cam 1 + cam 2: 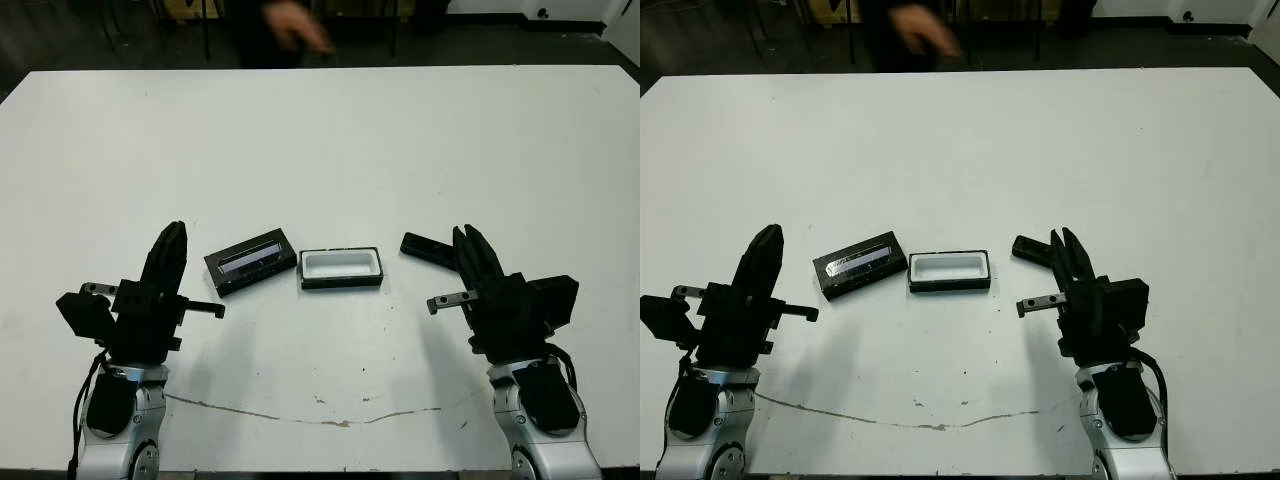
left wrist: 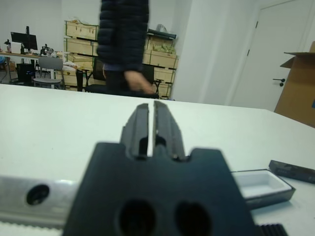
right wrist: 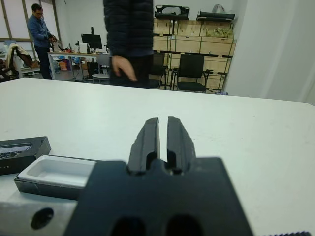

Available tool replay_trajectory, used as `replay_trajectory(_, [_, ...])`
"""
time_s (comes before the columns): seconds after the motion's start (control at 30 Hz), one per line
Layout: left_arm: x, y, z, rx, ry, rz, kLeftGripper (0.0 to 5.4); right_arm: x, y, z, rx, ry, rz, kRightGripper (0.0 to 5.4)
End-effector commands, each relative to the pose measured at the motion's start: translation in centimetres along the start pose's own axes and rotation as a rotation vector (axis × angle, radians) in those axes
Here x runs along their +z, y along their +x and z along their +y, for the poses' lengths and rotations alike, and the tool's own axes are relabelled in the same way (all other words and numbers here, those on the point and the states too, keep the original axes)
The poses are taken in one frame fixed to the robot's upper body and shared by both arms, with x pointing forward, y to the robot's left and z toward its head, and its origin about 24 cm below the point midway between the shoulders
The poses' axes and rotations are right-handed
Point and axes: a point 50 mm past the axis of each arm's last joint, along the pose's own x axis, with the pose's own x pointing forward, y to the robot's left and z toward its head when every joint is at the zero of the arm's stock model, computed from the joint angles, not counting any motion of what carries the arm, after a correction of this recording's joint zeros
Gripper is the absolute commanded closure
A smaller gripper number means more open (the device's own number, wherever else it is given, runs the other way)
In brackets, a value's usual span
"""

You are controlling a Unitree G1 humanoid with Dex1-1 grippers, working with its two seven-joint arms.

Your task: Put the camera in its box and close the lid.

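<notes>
**Camera lies outside its open box**

The camera (image 1: 428, 249) rests on the table (image 1: 320, 130) right of the box (image 1: 341, 268); the lid (image 1: 250, 260) lies left. The right gripper (image 1: 476, 256), held above the table, and left gripper (image 1: 167, 254) are nearly closed, empty.

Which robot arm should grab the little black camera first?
Probably the right. The camera lies just beside the right gripper, right of the open box. The left gripper sits on the far side, past the lid.
</notes>
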Motion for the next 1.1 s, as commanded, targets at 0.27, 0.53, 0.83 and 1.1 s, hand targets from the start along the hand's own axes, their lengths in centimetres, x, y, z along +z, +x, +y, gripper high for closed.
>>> replay_trajectory(0.27, [-0.2, -0.1, 0.2, 0.009, 0.022, 0.034, 5.39, -0.3, 0.0, -0.2, 0.002, -0.020, 0.015, 5.40])
replay_trajectory(0.53, [-0.4, -0.3, 0.3, 0.014, -0.002, 0.038, 5.39, 0.9, 0.4, -1.7, 0.025, -0.059, 0.023, 5.40])
replay_trajectory(0.83, [-0.7, -0.4, 0.2, 0.008, 0.001, 0.035, 5.39, 3.7, 3.5, -6.4, 0.119, -0.193, -0.004, 5.40])
replay_trajectory(1.1, [-0.8, -0.5, 0.2, 0.014, -0.009, 0.037, 5.40, 5.2, 6.0, -9.6, 0.309, -0.323, 0.121, 5.11])
